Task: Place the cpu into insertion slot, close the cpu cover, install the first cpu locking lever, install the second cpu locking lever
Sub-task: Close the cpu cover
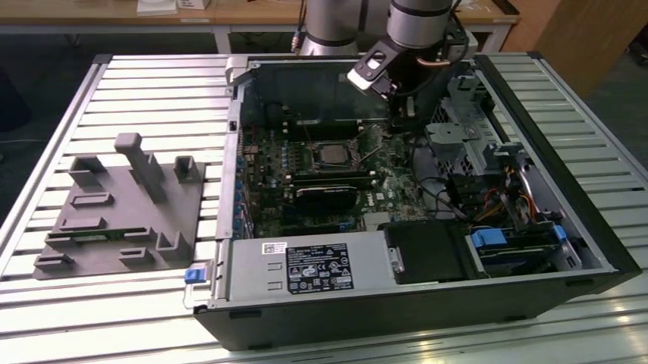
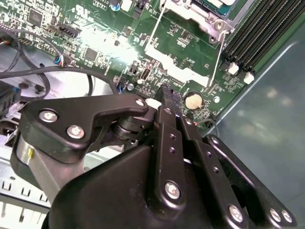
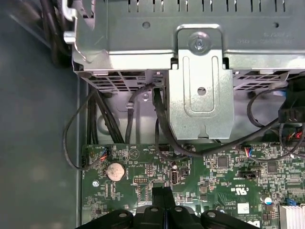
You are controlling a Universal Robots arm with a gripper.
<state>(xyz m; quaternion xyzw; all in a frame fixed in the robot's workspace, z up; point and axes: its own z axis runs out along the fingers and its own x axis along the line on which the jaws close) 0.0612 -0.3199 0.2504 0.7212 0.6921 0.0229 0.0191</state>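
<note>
Slatted table (image 1: 152,91), open computer case (image 1: 405,303); arm (image 1: 415,23) reaches down inside, tool (image 3: 163,193) pinched closed over green board (image 3: 214,181).

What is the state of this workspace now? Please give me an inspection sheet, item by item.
Surface: slatted metal table carrying an open computer case.
Job's things: the cpu lies flat on the green motherboard. The silvery cpu cover appears to sit around it. A thin lever rod runs beside it; latched or not, cannot tell.
Clutter: grey fixture block on the table, at the exterior view's left of the case.
Grippers: gripper low over the board near the coin battery; fingers shut, nothing seen between them.
Cables: black cables run from the metal cage to the board.
Surroundings: wooden desks behind.
</note>
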